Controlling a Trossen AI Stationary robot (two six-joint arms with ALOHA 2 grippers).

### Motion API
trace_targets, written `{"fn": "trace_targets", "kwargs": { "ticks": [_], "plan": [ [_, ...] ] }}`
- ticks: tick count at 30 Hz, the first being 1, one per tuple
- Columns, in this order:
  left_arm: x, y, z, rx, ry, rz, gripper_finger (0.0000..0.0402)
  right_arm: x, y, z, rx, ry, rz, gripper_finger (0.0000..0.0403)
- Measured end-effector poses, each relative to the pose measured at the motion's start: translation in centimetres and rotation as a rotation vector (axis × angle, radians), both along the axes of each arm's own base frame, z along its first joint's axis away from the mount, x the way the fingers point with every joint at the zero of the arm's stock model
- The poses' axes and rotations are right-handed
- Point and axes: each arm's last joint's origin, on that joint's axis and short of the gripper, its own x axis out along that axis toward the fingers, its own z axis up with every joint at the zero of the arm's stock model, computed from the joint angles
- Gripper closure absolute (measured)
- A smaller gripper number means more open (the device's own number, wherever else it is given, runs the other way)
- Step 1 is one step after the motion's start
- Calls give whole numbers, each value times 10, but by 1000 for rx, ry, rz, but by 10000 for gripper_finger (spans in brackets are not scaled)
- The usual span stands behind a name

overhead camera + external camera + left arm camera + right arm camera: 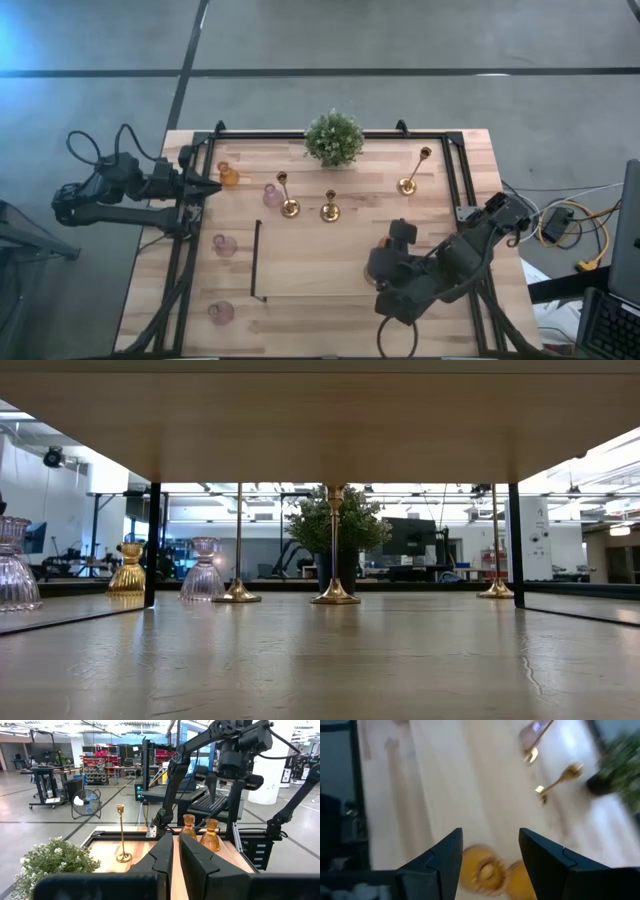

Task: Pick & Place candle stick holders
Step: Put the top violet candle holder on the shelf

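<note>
Right hand [487,865] is what we watch first: its fingers stand apart directly above two amber cups [482,870] that sit touching or nearly touching near the front right of the surface [300,280]. In the high view that arm covers them, so we judge their spacing from the wrist view alone. The risk is plain to us: if the fingers come down astride one cup, the neighbour may get nudged or tipped (squat glass slides easily on wood). A descent off-centre could also catch a rim and knock a cup over.

Our left hand [212,185] waits at the back left edge, fingers together and empty, just beside a third amber cup [229,177]. Three gold candlesticks [329,207] stand upright near the plant [334,137], and pink cups [224,244] dot the left side. Any wide swing of the right arm could topple the slim candlesticks.
</note>
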Motion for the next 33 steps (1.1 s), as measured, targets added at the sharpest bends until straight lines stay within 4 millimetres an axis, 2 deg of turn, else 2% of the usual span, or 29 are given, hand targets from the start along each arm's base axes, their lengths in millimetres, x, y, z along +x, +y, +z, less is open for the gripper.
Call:
{"fn": "trace_targets", "kwargs": {
  "ticks": [4, 7, 12, 18, 22, 26, 28, 33],
  "plan": [
    [0, 0, 0, 0, 0, 0, 365, 2, -5, 5, -164, -56, 26, 234],
    [0, 0, 0, 0, 0, 0, 365, 9, -17, 5, -271, -53, 36, 247],
    [0, 0, 0, 0, 0, 0, 365, 26, -55, 10, -396, 23, 72, 267],
    [0, 0, 0, 0, 0, 0, 365, 34, -99, 31, -497, 69, 117, 286],
    [0, 0, 0, 0, 0, 0, 365, 12, -113, 50, -448, 1, 60, 309],
    [0, 0, 0, 0, -1, 0, 365, -23, -123, 69, -351, -86, 11, 357],
    [0, 0, 0, 0, 0, 0, 365, -42, -128, 73, -319, -107, -4, 384],
    [0, 0, 0, 0, 0, 0, 365, -88, -145, 71, -262, -173, -87, 394]
  ]
}}
